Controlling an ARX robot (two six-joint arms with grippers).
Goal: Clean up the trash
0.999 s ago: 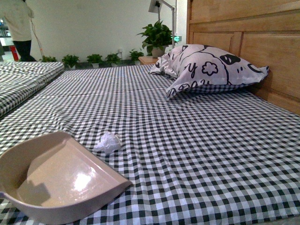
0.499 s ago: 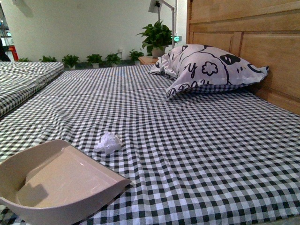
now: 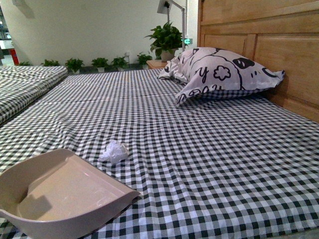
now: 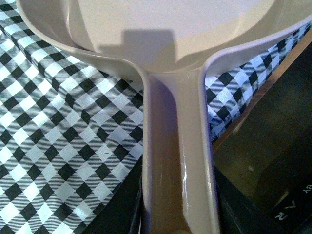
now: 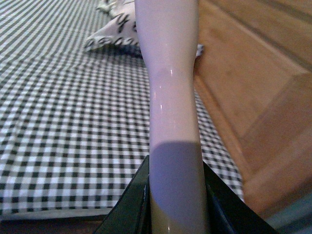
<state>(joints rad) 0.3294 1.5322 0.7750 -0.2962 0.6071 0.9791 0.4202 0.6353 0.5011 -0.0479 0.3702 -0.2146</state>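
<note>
While trash (image 3: 114,151) lies loose on checked bed sheet (image 3: 209,149), just past dustpan (image 3: 60,191) lip, not touching: nothing collected yet. Pan tray bare. Left end effector (image 4: 178,214) clamped on dustpan handle. Right end effector (image 5: 175,195) clamped on pale handle (image 5: 168,73), probably the brush; head out of view. Pillow (image 3: 224,72) well apart by headboard. Left to do: sweep ball into pan, lift away.
</note>
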